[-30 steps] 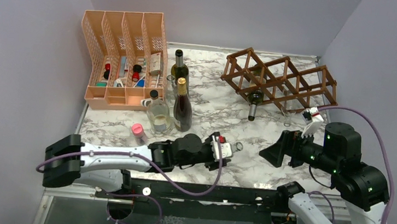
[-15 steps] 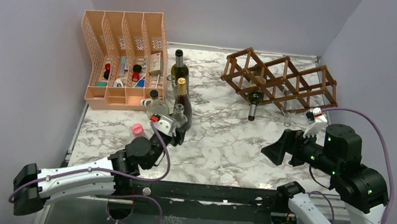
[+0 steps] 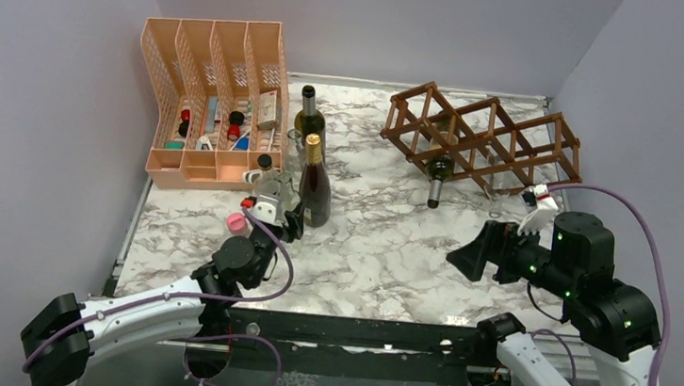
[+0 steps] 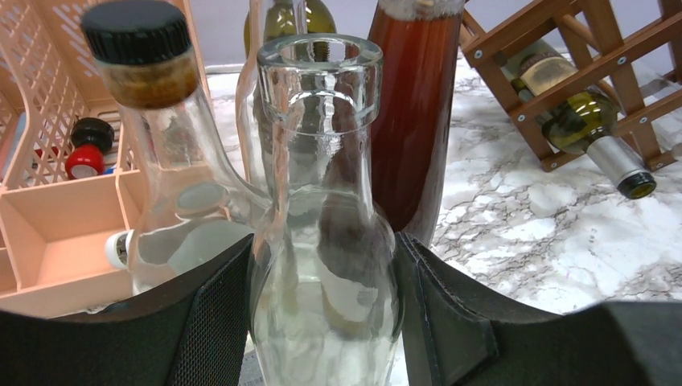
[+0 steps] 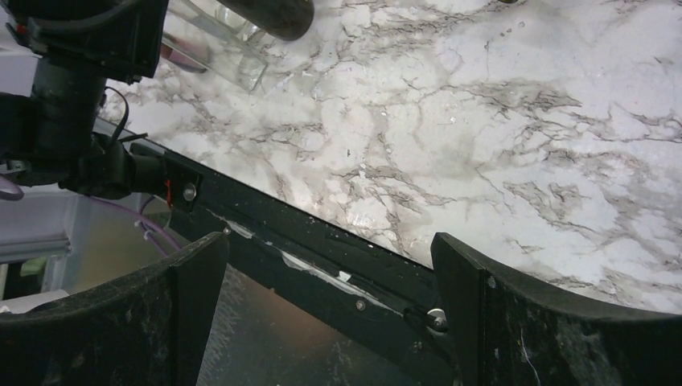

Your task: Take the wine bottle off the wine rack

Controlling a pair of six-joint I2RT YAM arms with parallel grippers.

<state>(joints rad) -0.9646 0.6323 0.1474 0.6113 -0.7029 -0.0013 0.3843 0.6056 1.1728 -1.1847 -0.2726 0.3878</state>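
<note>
Top external: at bench's [image 3: 381, 244] far right corner, dark wooden lattice wine rack [image 3: 476, 142], with green glass wine bottle [image 3: 437, 176] lying neck-out in a lower cell. Probably heavy, rigid, slick, breakable; best taken around neck or shoulder. Left pincer [image 3: 282, 210] clamped on clear glass bottle [image 4: 322, 241] toward left edge; right pincer [image 3: 463, 257] spread wide, empty, by near edge.
</note>
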